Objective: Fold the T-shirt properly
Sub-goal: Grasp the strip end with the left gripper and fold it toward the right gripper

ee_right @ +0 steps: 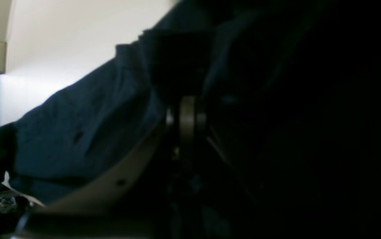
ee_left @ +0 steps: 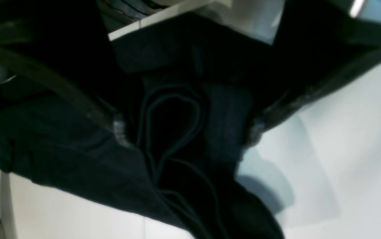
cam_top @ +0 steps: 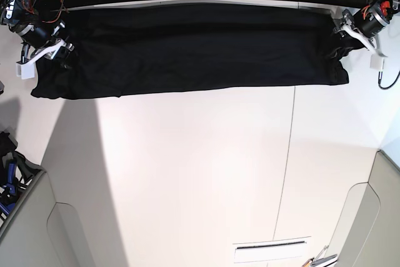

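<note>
At the far edge of the surface (cam_top: 200, 173) I see the T-shirt (cam_top: 194, 51) stretched side to side, right claw (ee_right: 185, 116) clamped on one end, left claw (ee_left: 187, 132) straddling the other, grip unclear.

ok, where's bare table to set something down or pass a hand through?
Free: the wide white table in front of the T-shirt's near edge, down to the slot near the front edge. Crowded: the far strip, where the shirt stretches between the left gripper and right gripper.
</note>
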You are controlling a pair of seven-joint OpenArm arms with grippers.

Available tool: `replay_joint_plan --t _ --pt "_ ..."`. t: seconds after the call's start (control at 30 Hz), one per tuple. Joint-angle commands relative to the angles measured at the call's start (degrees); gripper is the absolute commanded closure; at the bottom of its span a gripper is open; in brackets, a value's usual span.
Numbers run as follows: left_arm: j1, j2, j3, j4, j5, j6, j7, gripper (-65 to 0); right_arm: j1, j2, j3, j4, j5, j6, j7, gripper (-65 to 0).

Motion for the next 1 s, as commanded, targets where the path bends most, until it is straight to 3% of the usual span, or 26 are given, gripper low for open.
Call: replay_joint_plan --t 0.0,0.07,0.1,0.23,0.5,0.7,0.97 --pt "-0.35 -0.68 -0.15 0.42 0.17 -0.52 0.24 -18.5 0.72 0.81 0.31 0.81 1.51 0.44 0.17 0.0" --pt "-0.83 -0.7 -0.15 0.42 1.29 -0.52 0.15 -1.3 1.03 0.81 0.59 1.07 1.51 0.44 -0.02 0.0" --pt "-0.83 -0.72 -0.15 0.44 1.27 -0.52 -0.59 0.0 1.03 0.79 0.85 1.4 1.57 0.44 -0.02 0.0" --pt "-0.9 -0.9 -0.15 1.2 1.03 -0.52 -3.5 0.0 1.05 0.79 2.69 4.04 3.32 0.44 -1.01 0.0" --pt "-3.17 -0.85 -4.2 9.75 1.62 -0.52 -3.13 0.0 1.03 0.79 11.5 12.15 4.76 0.46 -2.99 0.0" --pt "-6.38 -0.87 -5.68 14.58 10.56 -0.17 -3.17 0.0 0.94 0.79 14.73 12.81 4.7 0.46 -3.19 0.0" --pt "-5.2 -0.83 -0.28 31.65 6.97 -0.13 0.28 0.0 0.85 0.79 14.73 12.81 4.46 0.46 -3.15 0.0"
